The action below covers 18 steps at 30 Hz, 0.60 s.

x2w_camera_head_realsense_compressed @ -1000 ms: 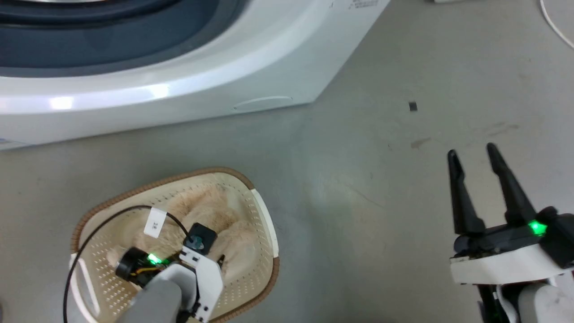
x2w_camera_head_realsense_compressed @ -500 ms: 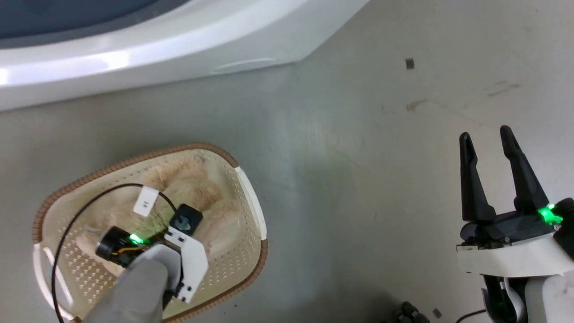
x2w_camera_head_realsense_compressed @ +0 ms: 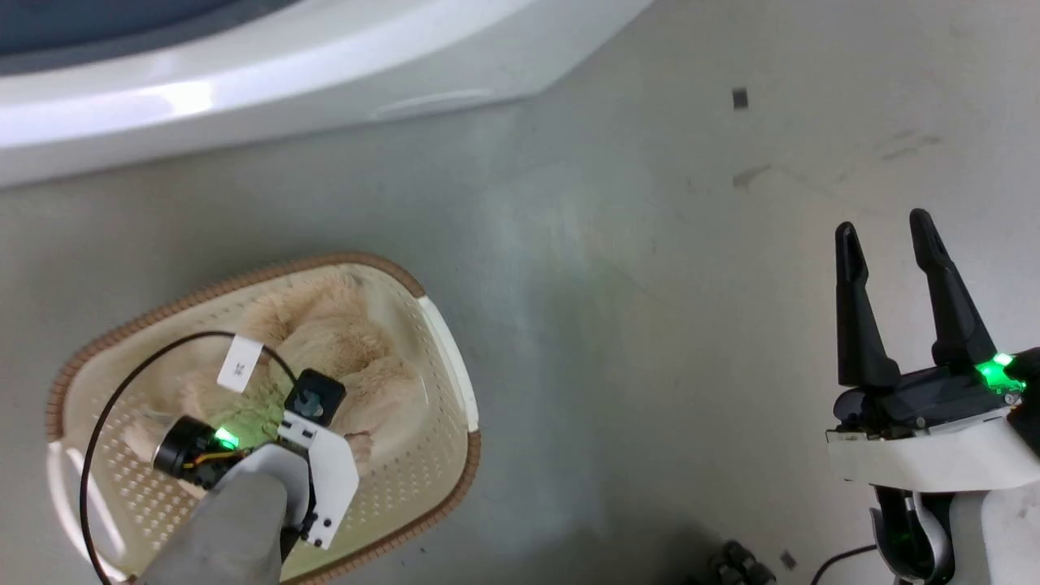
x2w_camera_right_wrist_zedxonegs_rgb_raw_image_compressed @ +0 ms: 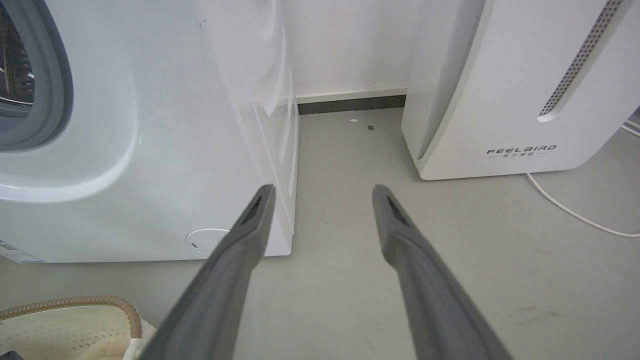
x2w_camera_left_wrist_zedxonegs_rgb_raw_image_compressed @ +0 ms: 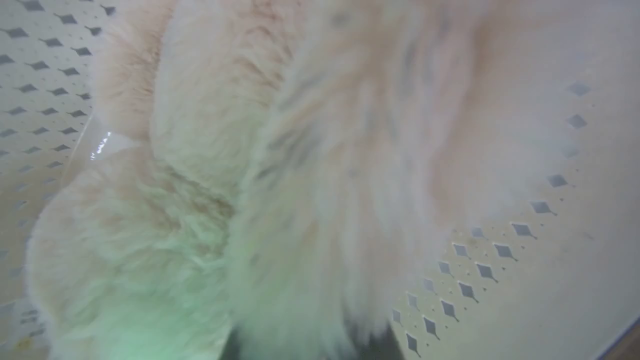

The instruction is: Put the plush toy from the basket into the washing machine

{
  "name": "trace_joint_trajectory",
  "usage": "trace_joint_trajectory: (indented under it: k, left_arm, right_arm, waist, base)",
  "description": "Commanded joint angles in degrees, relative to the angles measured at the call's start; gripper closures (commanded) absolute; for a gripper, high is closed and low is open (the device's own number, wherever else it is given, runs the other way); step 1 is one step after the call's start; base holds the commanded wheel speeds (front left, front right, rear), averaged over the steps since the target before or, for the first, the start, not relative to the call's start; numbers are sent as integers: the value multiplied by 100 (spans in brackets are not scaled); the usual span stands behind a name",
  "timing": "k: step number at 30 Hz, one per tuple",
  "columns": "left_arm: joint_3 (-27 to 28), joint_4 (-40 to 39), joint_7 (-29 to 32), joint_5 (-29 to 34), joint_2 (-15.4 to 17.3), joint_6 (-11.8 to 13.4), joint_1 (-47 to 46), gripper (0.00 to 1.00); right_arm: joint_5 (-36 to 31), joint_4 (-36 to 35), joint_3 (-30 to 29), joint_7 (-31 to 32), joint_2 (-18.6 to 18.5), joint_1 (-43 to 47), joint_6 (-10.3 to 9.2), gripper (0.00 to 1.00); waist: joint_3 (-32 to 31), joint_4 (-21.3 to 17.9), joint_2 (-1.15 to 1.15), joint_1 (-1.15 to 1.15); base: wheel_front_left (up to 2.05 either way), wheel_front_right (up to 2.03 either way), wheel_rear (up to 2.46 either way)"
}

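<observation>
Right pincer (x2w_camera_head_realsense_compressed: 881,225) wide apart, over floor (x2w_camera_head_realsense_compressed: 650,325)

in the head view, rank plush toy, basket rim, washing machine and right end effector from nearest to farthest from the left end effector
Measured from the left end effector:
1. plush toy: directly under it, inside the basket.
2. basket: its rim rings the toy on all sides.
3. washing machine: past the basket, along the view's top.
4. right end effector: across the bare floor, far right.
</observation>
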Motion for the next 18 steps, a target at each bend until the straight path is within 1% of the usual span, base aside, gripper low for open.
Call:
trace_joint_trajectory:
  k: [1, 8, 12, 16, 18]
  left_arm:
    - [20, 37, -118, -88, -17, 30, 105, 100]
    - [145, 41, -618, -319, -183, 77, 437, 100]
    - [252, -44, -865, -468, -285, 107, 609, 100]
    - [354, -300, -976, -572, -318, 154, 821, 100]
    - [425, -645, -990, -617, -303, 113, 958, 100]
  right_arm:
    - [16, 50, -11, -26, -1, -70, -5, 0]
    - [-60, 183, -18, -26, -1, 50, -5, 0]
    - [-138, 276, -55, -26, -1, 206, -5, 0]
    - [-231, 347, -93, -26, -1, 402, -5, 0]
    - [-260, 374, -94, -26, -1, 494, -5, 0]
  waist:
    - [-345, 87, 0, 0]
    - [-1191, 292, 0, 0]
    - [-1726, 481, 0, 0]
    - [-2224, 667, 0, 0]
    - [-2444, 746, 0, 0]
  base:
    - [0, 0, 0]
    - [0, 0, 0]
    - [0, 0, 0]
    - [0, 0, 0]
    - [0, 0, 0]
